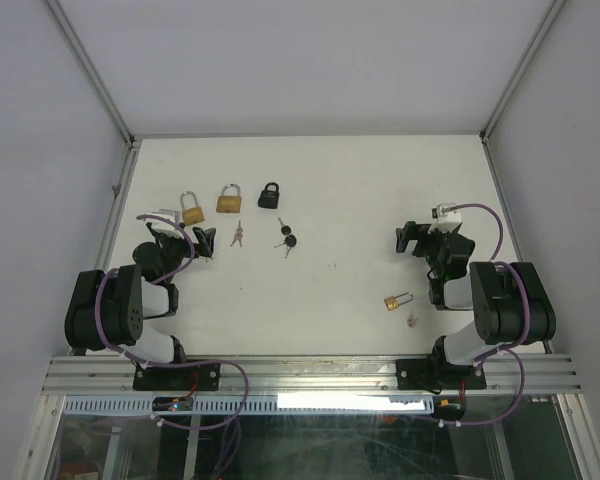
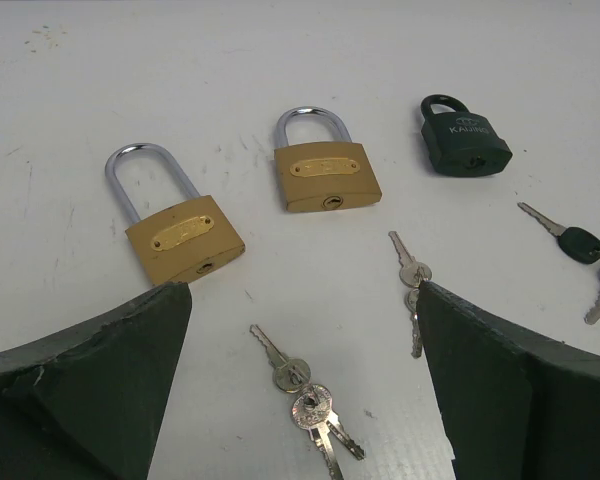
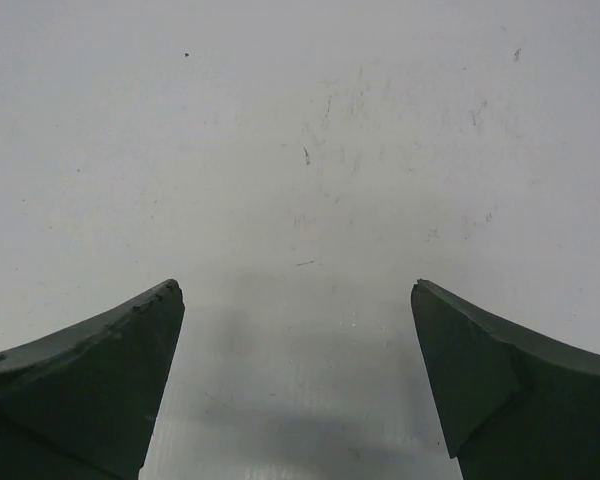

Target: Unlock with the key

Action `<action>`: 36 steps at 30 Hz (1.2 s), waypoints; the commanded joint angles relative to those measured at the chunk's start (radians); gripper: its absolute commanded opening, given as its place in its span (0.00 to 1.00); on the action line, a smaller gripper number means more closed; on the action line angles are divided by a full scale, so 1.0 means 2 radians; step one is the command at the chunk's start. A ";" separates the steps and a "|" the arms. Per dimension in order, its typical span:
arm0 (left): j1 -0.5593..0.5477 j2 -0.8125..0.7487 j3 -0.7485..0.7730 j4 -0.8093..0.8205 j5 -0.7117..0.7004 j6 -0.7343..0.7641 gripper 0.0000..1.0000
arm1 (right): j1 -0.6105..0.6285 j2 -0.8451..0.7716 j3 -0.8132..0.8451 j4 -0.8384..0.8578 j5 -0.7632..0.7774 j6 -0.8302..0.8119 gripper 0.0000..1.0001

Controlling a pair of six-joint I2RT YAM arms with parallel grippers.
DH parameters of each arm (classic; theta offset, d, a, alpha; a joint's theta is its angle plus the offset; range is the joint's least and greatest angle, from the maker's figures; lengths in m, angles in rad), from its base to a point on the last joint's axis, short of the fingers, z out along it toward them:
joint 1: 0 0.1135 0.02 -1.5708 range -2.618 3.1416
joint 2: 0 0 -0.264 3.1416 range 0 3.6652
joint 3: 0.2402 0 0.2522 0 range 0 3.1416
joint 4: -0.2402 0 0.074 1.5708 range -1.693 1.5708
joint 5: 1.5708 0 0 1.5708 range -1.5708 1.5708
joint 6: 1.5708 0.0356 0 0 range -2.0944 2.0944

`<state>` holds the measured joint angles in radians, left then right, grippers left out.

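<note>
- The left gripper (image 2: 302, 292) hangs low over the table (image 1: 340, 180), jaws spread wide and nothing between them. The right gripper (image 3: 298, 290) is likewise released and empty, above bare surface.
- Three locks lie flat at 10 to 11 o'clock from the table's middle: a left brass padlock (image 2: 180, 235), a middle brass padlock (image 2: 325, 178) and a black padlock (image 2: 467, 148). All have their shackles closed and their keyholes turned toward the left arm.
- A silver key bunch (image 2: 305, 395) lies between the left fingers, at 6 o'clock from the middle brass padlock. A second silver pair (image 2: 412, 275) lies at 5 o'clock from that lock. The black-headed keys (image 2: 580, 243) lie at 5 o'clock from the black padlock.
- A small brass padlock (image 1: 398, 299) sits at 4 o'clock from the table's middle, near the right arm, with a loose key (image 1: 411, 320) just beside it. Its shackle is too small to read.
- The step in hand looks like picking up a key, and the silver bunch is best placed.
- The keys are thin and flat, so the fingertips should reach the surface. They should pinch a round head, leaving the blade free.
- Which key fits which lock cannot be told.
- The right gripper should steady the lock body during insertion.
</note>
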<state>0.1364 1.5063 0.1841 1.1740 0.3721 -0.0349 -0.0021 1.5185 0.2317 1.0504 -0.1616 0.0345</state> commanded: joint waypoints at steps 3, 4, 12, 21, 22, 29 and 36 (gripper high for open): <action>-0.005 -0.002 0.003 0.020 0.004 0.010 0.99 | 0.003 -0.004 0.013 0.023 0.003 -0.009 1.00; -0.005 -0.002 0.003 0.020 0.004 0.010 0.99 | 0.003 -0.004 0.013 0.023 0.003 -0.009 1.00; -0.004 -0.004 -0.002 0.031 0.011 0.011 0.99 | 0.003 -0.004 0.014 0.022 0.004 -0.009 1.00; 0.007 -0.187 0.124 -0.294 0.014 -0.010 0.99 | 0.001 -0.113 0.113 -0.207 0.078 0.041 1.00; 0.007 -0.194 0.152 -0.339 0.010 -0.014 0.99 | -0.001 -0.130 0.136 -0.246 0.078 0.041 1.00; 0.007 -0.126 0.390 -0.578 -0.090 -0.038 0.99 | -0.026 -0.171 0.243 -0.319 0.059 0.101 1.00; 0.007 0.053 0.618 -0.825 -0.193 -0.070 0.99 | -0.026 -0.138 0.410 -0.485 -0.009 0.130 1.00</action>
<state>0.1394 1.4803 1.2827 -0.1005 0.1379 -0.1108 -0.0540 1.2175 0.9012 0.2638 -0.0925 0.2226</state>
